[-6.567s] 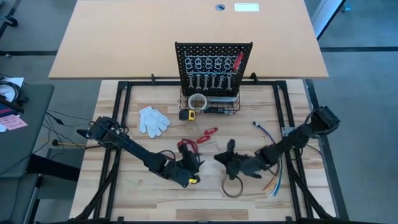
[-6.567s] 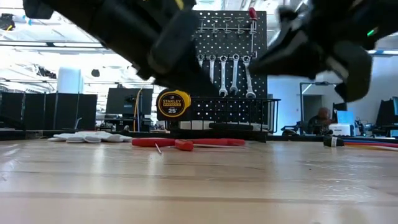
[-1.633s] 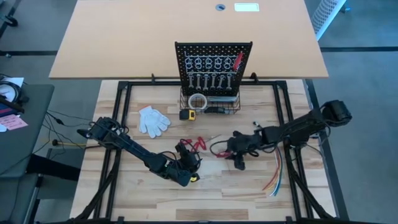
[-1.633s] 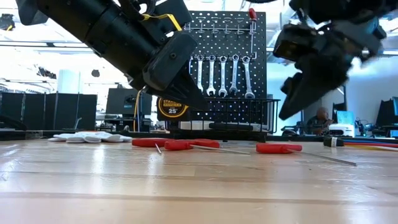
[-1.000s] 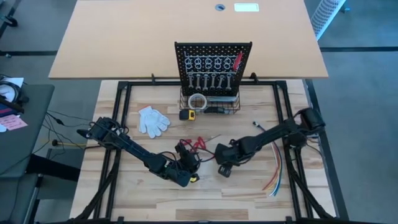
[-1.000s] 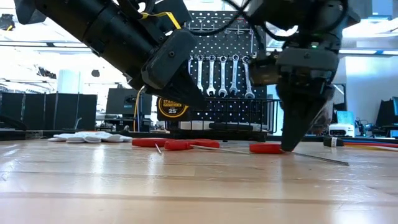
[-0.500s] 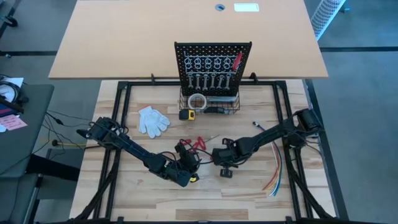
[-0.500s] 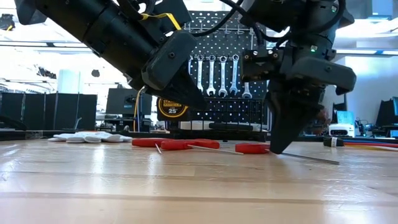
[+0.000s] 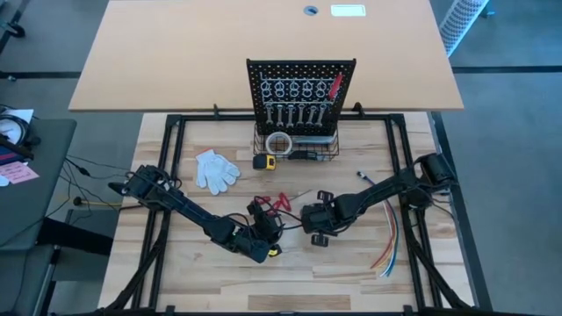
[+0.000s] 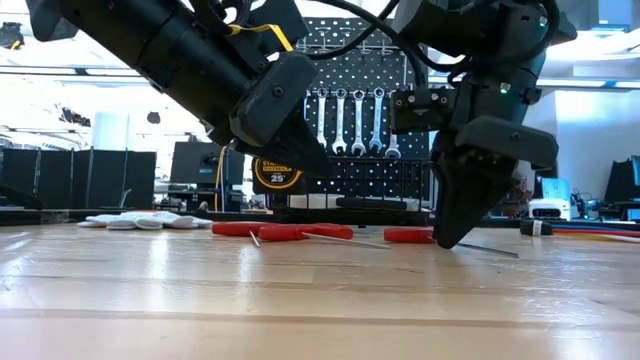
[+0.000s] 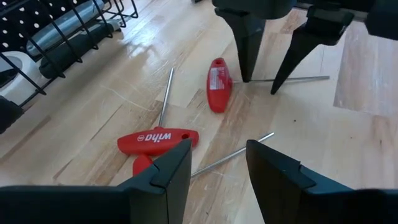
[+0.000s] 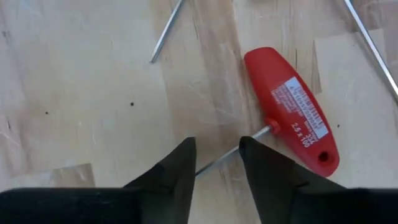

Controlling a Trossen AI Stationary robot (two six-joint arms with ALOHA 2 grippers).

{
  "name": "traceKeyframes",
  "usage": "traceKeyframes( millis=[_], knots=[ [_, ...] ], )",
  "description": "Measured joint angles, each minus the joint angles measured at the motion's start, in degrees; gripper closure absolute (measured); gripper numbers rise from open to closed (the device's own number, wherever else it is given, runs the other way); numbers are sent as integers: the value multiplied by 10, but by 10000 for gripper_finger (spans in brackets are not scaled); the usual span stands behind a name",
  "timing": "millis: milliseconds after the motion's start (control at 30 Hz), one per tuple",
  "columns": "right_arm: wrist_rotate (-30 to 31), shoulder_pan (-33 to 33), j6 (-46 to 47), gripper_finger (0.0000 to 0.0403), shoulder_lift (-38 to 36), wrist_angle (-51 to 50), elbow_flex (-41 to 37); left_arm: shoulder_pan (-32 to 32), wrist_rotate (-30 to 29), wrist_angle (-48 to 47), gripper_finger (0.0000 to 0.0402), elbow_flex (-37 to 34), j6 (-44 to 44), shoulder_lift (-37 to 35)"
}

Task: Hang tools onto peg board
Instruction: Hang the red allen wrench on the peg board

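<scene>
A red-handled hex key (image 12: pixel 292 112) lies flat on the wooden table; it also shows in the left wrist view (image 11: pixel 217 84). My right gripper (image 12: pixel 216 143) is open and points down, its fingertips low at the table on either side of the key's thin shaft (image 12: pixel 249 140). My left gripper (image 11: pixel 217 148) is open and empty, hovering above two other red-handled keys (image 11: pixel 158 138) that lie flat and crossed. The black peg board (image 9: pixel 301 88) stands upright at the far middle. Silver wrenches (image 9: pixel 294 114) and one red tool (image 9: pixel 335 85) hang on it. My right gripper's fingers (image 11: pixel 245 62) come from above and stand across the key's shaft close to the handle. The shaft runs slantwise through the gap between them. I cannot tell whether either finger touches it. The key lies flat on the table.
A wire basket (image 9: pixel 294 145) sits at the board's foot with a yellow tape measure (image 9: pixel 263 161) beside it. A white glove (image 9: pixel 215 168) lies at the left. Coloured wires (image 9: pixel 391 246) lie at the right. A black frame rail (image 9: pixel 176 167) borders the table.
My right gripper has come down low at the table. The red-handled key beside it has slid a little to the left and turned on the table.
</scene>
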Motion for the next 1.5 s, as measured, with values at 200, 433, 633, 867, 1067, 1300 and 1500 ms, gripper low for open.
traceKeyframes(
  millis=[200, 433, 633, 867, 1067, 1300, 1500],
  knots=[
    [42, 19, 23, 233, -44, -6, 5, 0, 0, 0, 251, 0, 0, 0],
    [57, 15, 120, 251, -34, -25, 6, 0, 0, 0, 251, 0, -1, 0],
    [50, -8, 94, 269, 14, -23, 8, 0, 0, 1, 251, 0, -4, 0],
    [19, -32, -31, 342, 42, 4, 6, 0, 1, 0, 251, 0, -4, 0],
    [3, -43, -102, 392, 26, 79, -35, -2, 5, -2, 251, 0, -3, 0],
    [-22, -37, -172, 399, -61, 246, -141, -2, 4, -2, 251, 0, -2, 0],
    [-120, -65, -174, 401, -134, 444, -277, -2, 4, 9, 251, 0, 5, 0]
  ],
)
